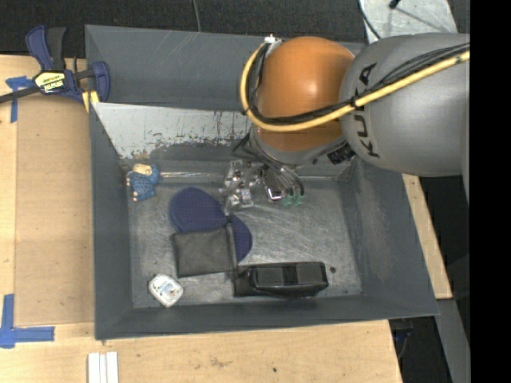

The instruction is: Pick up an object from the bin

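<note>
Camera view from above: the gripper (pixel 259 185) hangs low at the back of the grey bin (pixel 112 238), just right of a dark blue oval pad (pixel 194 210). Whether it is spread or pressed together cannot be told. A descent here would likely catch only the pad's edge and slip off.

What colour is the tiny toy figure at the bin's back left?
Mostly blue: the tiny toy figure with a pale top, best in the camera view.

The grey arm (pixel 415 102) bears the black lettering "KUKA".
</note>
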Controlling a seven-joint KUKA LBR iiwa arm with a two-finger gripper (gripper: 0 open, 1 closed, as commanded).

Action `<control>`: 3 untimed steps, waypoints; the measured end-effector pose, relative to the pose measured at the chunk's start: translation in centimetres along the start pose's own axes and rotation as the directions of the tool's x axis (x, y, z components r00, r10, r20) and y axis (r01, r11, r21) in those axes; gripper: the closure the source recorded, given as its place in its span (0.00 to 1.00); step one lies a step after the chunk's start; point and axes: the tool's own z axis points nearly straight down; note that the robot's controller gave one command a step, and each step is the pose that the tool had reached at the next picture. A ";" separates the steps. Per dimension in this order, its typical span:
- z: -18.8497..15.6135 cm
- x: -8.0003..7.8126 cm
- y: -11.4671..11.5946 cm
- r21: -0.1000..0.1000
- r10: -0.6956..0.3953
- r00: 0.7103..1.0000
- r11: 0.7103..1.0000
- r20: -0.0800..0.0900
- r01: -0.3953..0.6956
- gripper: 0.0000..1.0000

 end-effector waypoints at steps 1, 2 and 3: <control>-0.4 -0.1 0.0 -0.001 0.000 1.000 1.000 0.007 0.000 0.00; -0.4 -0.1 0.0 -0.001 0.001 1.000 1.000 0.007 -0.001 1.00; 9.0 0.0 -0.4 -0.003 0.070 0.998 0.998 0.009 -0.070 1.00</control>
